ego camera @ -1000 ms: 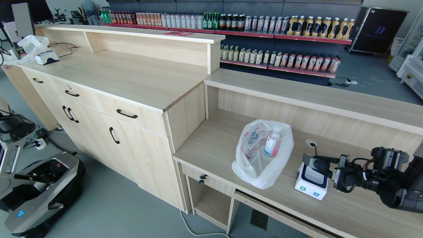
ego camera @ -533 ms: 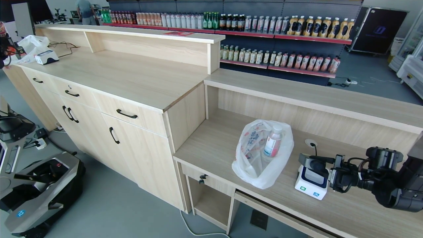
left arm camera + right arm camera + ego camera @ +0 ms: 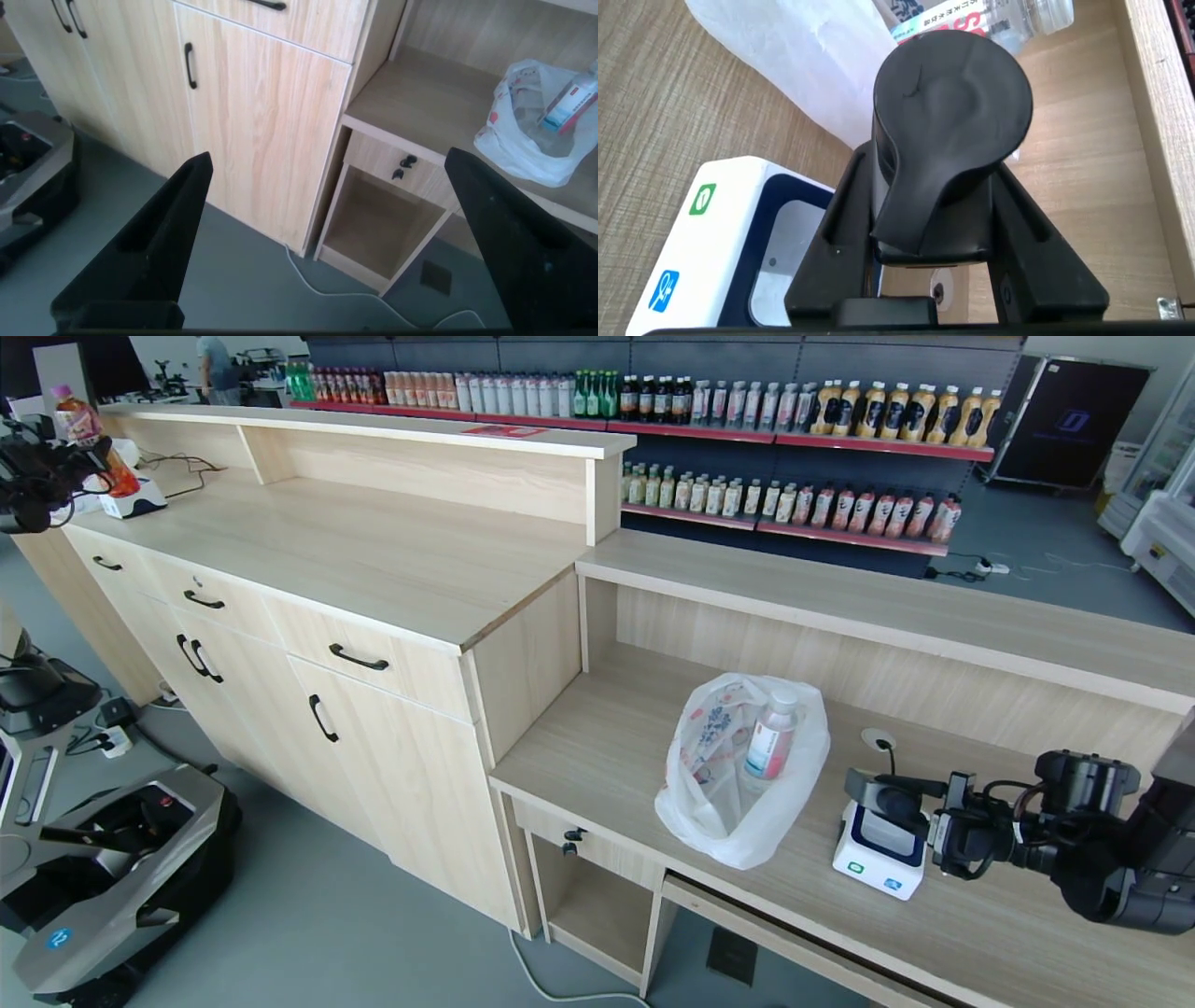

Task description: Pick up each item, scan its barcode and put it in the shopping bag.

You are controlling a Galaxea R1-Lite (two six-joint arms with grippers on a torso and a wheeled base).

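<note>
**Near field.** The left claw [image 3: 329,163] hung with its fingers spread wide and nothing between them. It was over the grey floor [image 3: 234,299] in front of the cabinet doors [image 3: 252,103], well apart from the work.

**Counter.** On the low counter [image 3: 607,756], the right claw [image 3: 910,800] was clamped on a black item [image 3: 952,93] with a rounded end, held just above the white scanner [image 3: 878,863]. What the item was could not be told, and no barcode or label showed on its visible faces. The scanner's front carried two small square icons, one green and one blue.

**Bag.** To the left and slightly beyond stood the shopping bag [image 3: 738,812], mouth open, with a clear bottle [image 3: 771,737] standing slightly tilted inside. The bottle's white label bore red and blue print, too small to make out. The bag film showed a red and blue pattern.

**Background.** Shelves [image 3: 794,429] of drinks lined the wall.

**Probable hazards.**
- The code might face away from the scanner window, so no read would register.
- A low pass might knock the light scanner.
- At transfer, the limp bag rim might fold under the item, or the item might topple the bottle.
</note>
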